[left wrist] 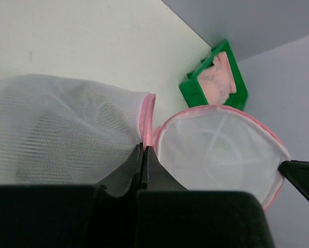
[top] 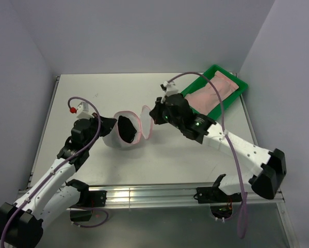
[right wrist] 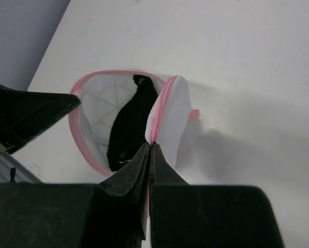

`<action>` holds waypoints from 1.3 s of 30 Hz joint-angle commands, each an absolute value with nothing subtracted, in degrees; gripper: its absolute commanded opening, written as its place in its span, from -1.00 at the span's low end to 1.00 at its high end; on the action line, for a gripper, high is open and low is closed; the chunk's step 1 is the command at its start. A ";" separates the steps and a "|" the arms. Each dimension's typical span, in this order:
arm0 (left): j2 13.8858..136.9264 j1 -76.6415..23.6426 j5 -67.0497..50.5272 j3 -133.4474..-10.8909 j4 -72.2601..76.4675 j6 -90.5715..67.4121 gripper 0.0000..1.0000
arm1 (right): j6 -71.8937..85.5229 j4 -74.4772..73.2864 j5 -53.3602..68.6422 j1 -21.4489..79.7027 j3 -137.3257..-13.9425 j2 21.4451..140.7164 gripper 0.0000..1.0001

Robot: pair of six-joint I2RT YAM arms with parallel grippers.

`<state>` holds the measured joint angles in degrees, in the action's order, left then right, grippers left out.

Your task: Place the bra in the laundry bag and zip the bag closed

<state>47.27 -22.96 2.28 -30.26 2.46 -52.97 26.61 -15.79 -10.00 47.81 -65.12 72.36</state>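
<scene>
The laundry bag [top: 114, 140], white mesh with a pink zip rim, lies open at mid-table with its round lid flap [top: 146, 124] swung out to the right. The black bra [top: 127, 129] sits inside the bag, and also shows in the right wrist view [right wrist: 129, 124]. My left gripper [top: 112, 126] is shut on the bag's pink rim [left wrist: 148, 116] at the left side. My right gripper [top: 155, 117] is shut on the lid flap's pink edge [right wrist: 164, 98]. In the left wrist view the lid flap [left wrist: 221, 150] stands open beside the mesh body [left wrist: 66, 129].
A green tray [top: 239, 96] holding pink garments [top: 211, 93] sits at the back right, near the right wall; it also shows in the left wrist view [left wrist: 191, 92]. The left gripper's black body [right wrist: 25, 116] shows at the left of the right wrist view.
</scene>
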 commanded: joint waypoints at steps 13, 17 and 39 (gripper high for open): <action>40.44 -10.91 13.97 -23.83 -2.09 -53.88 -0.86 | 26.63 -3.16 5.18 38.33 -83.14 98.69 -1.00; 36.22 -9.06 14.15 -21.71 -2.90 -53.09 -0.27 | 27.60 -0.28 7.90 34.90 -82.09 101.77 -1.00; 28.48 -8.88 -11.23 -41.57 -14.32 -35.44 0.80 | 22.33 -12.65 -13.79 3.62 -85.78 107.48 0.28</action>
<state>28.58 -9.19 -2.52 -39.03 -12.14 -41.95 24.16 -9.10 -3.90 6.87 -83.68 105.10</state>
